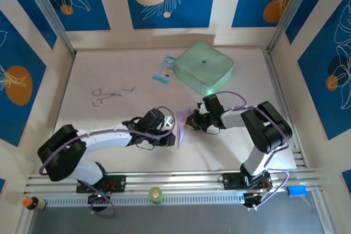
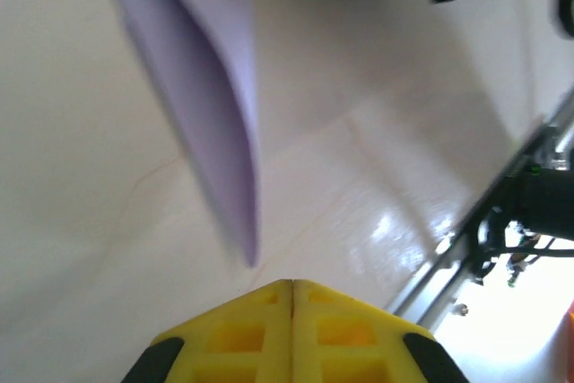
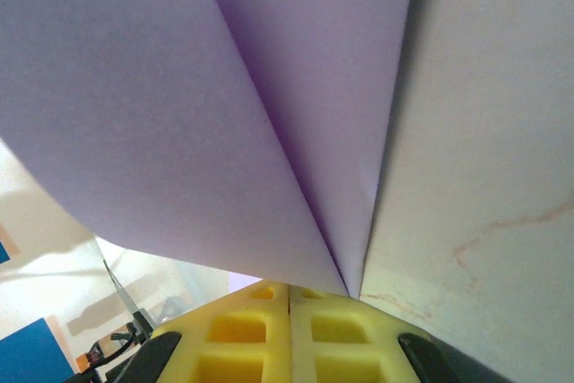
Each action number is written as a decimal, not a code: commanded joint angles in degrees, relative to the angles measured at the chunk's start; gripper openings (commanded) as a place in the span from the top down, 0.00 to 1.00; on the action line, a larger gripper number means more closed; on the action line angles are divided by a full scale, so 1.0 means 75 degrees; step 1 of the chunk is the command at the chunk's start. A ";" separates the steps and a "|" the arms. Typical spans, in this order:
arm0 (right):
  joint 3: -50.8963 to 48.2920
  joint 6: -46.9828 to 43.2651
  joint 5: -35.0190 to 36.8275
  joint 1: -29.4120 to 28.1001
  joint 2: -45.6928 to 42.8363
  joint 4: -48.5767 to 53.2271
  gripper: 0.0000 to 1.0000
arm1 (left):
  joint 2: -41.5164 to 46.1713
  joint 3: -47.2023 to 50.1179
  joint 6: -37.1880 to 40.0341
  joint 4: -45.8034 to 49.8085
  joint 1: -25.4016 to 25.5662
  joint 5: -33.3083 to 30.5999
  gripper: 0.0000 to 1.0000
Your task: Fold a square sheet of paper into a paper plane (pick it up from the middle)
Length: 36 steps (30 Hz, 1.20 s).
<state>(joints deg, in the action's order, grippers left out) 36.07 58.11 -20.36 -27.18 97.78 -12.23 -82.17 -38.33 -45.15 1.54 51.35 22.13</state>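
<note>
The square sheet of paper (image 1: 182, 124) is pale lavender and bent into a loose fold, standing off the table between the two arms. My right gripper (image 1: 193, 122) is shut on its edge. In the right wrist view the two flaps of the sheet of paper (image 3: 224, 132) fan up from my closed yellow jaws (image 3: 289, 286). My left gripper (image 1: 169, 124) sits just left of the sheet. Its yellow jaws (image 2: 291, 282) are pressed together with nothing between them. A pointed corner of the sheet (image 2: 224, 132) hangs just beyond them without touching. No finished paper plane shape is visible.
A mint-green case (image 1: 204, 68) and a blue-white packet (image 1: 164, 69) lie at the back of the table. Metal tongs (image 1: 109, 95) lie to the back left. A small green object (image 1: 156, 194) sits on the near rail between the arm bases.
</note>
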 commanded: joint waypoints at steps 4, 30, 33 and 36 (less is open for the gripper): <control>-0.0097 0.0081 0.0528 -0.0255 0.0574 0.0910 0.95 | -0.1159 -0.0924 -0.0045 -0.0901 0.0044 0.0945 0.96; -0.0099 0.0049 0.0461 -0.0255 0.0612 0.0894 0.95 | -0.2425 -0.1067 0.0057 -0.1645 -0.0328 0.0069 0.93; -0.0093 0.0045 0.0459 -0.0255 0.0611 0.0901 0.95 | -0.2450 -0.1025 -0.0003 -0.1615 -0.0354 0.0001 0.93; -0.0093 0.0034 0.0453 -0.0255 0.0604 0.0898 0.95 | -0.2462 -0.0952 -0.0061 -0.1552 -0.0377 -0.0068 0.93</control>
<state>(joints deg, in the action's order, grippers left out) 36.77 58.52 -20.08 -27.44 98.04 -11.31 -100.95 -46.68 -45.08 -9.74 49.17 22.83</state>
